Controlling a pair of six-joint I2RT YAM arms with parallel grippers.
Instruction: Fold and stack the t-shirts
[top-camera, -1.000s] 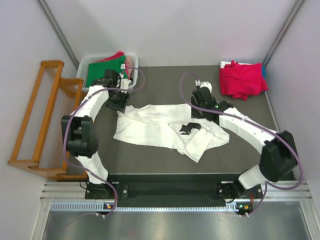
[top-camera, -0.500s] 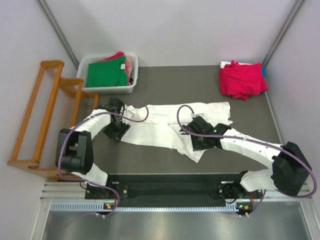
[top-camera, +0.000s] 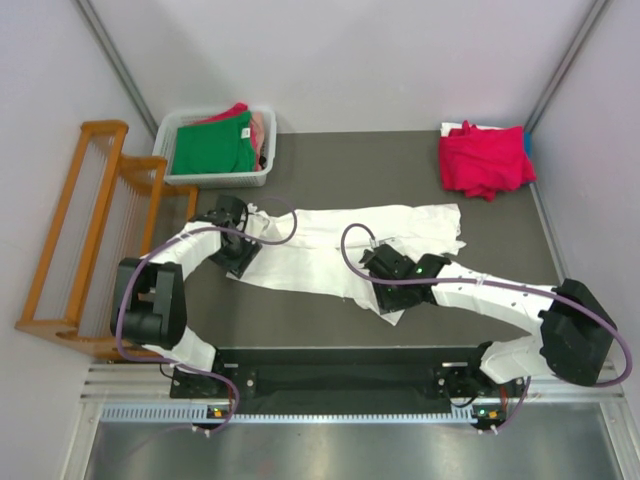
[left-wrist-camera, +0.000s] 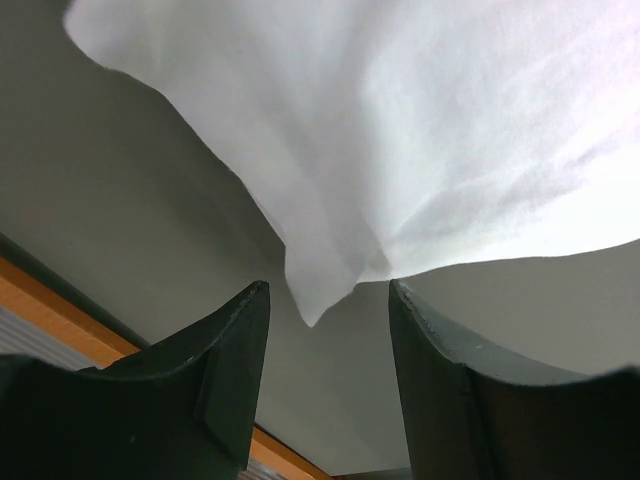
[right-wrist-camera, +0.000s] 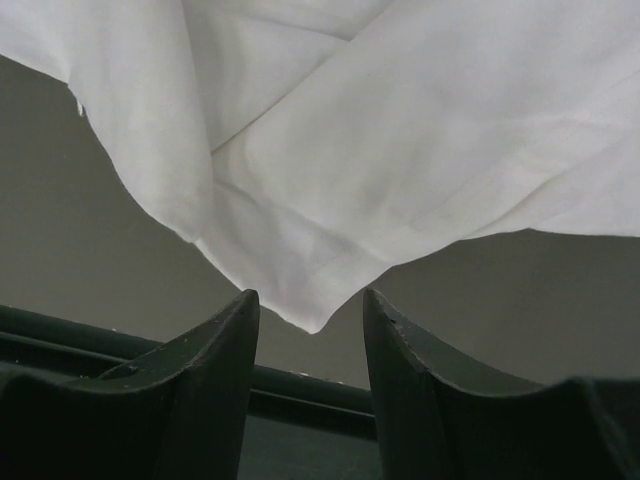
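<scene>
A white t-shirt (top-camera: 340, 245) lies spread and creased across the middle of the dark table. My left gripper (top-camera: 237, 258) is open at the shirt's near-left corner; in the left wrist view that corner (left-wrist-camera: 318, 300) hangs between the jaws, untouched. My right gripper (top-camera: 388, 297) is open at the shirt's near-middle corner; in the right wrist view the corner tip (right-wrist-camera: 312, 322) sits between the jaws. A crumpled red t-shirt (top-camera: 485, 160) lies at the far right. A green folded shirt (top-camera: 208, 147) sits in the basket.
A white basket (top-camera: 215, 178) with green and red clothes stands at the far left. A wooden rack (top-camera: 85, 240) stands beside the table's left edge. The table's near edge (top-camera: 340, 350) runs just below both grippers.
Both arms swung from the far side toward the near edge of the white shirt. The shirt now lies spread wider and flatter. Both grippers now sit at its near corners.
</scene>
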